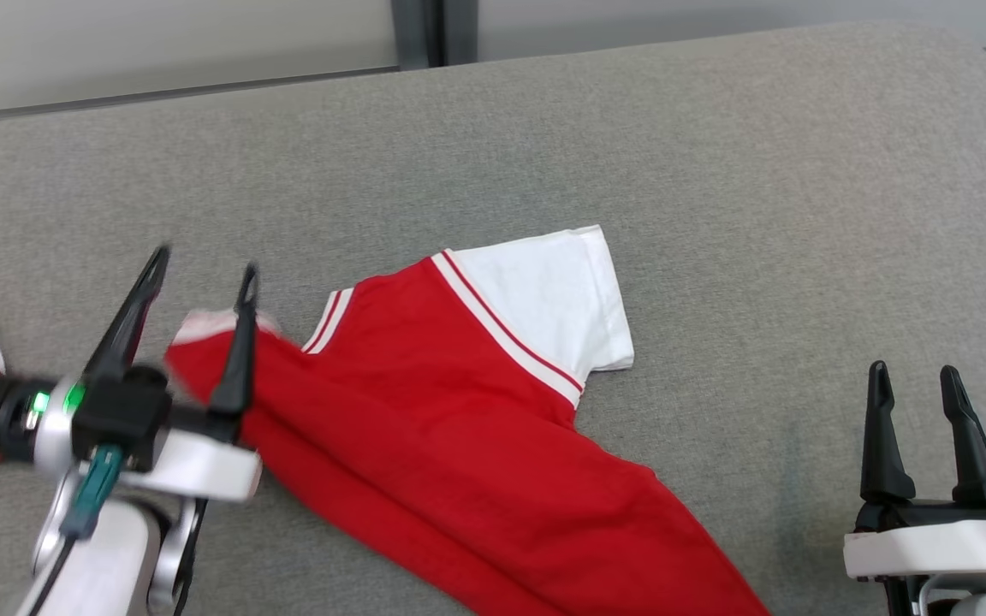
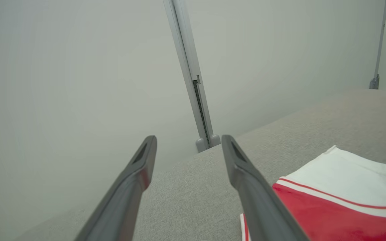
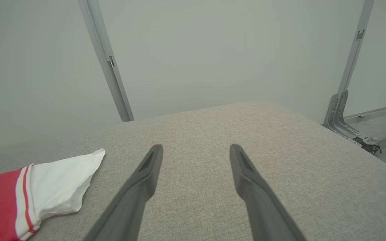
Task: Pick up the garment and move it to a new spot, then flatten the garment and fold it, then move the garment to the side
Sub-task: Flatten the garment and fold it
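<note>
The garment (image 1: 424,411) is a red shirt with white sleeves and red-and-white trim, lying crumpled across the grey padded surface (image 1: 715,171) from the left edge to the bottom centre. Its white sleeve (image 1: 553,299) lies flat at the upper right. My left gripper (image 1: 202,269) hovers open above the shirt's left part, near the collar, holding nothing. In the left wrist view the garment (image 2: 340,201) lies to the right of my open left gripper (image 2: 189,142). My right gripper (image 1: 912,376) stands open over bare surface at the lower right, apart from the cloth. The right wrist view has the garment (image 3: 45,187) left of the right gripper (image 3: 196,150).
The grey surface's far edge (image 1: 493,60) meets a pale wall with a metal post (image 1: 433,30). Metal frame brackets (image 3: 343,113) stand off the surface's right end. Bare fabric stretches right of and beyond the shirt.
</note>
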Controlling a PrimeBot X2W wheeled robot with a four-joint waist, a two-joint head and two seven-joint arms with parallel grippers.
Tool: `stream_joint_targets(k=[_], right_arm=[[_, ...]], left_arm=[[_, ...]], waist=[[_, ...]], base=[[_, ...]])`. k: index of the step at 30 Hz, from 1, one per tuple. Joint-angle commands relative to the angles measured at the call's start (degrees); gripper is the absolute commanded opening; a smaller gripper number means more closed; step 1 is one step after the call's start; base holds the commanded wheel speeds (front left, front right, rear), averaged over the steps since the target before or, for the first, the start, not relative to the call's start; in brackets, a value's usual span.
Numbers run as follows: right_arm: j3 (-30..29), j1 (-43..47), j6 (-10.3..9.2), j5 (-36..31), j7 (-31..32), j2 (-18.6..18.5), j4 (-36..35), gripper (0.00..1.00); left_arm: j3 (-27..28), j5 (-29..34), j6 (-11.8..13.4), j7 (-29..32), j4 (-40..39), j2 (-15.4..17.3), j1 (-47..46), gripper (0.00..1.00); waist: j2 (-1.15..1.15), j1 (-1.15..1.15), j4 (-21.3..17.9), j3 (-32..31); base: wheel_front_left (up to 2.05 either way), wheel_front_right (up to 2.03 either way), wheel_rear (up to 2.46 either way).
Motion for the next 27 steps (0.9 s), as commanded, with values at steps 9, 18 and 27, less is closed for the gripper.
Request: stream_joint_targets(k=[9,18,27], right_arm=[[2.35,-3.53,-0.02,2.65,-0.03,-0.13,-0.69,1.0],[3.0,-5.89,-0.02,5.05,-0.03,-0.11,-0.98,1.0],[4.13,-6.9,-0.02,6.78,-0.03,-0.12,-1.07,1.0]], left_arm=[[-12.93,0.42,-12.32,13.68,9.46,-1.88,-20.11,1.0],[-25.49,-0.96,-13.77,16.07,31.71,-7.77,-36.27,1.0],[-36.67,-5.87,-13.67,16.33,45.39,-7.26,-45.04,1.0]], waist=[[0.0,0.0,-6.67,4.55],[0.0,0.0,-12.54,10.76],[0.0,0.0,-15.8,13.02]], base=[[0.0,0.0,0.0],[0.0,0.0,0.0],[0.0,0.0,0.0]])
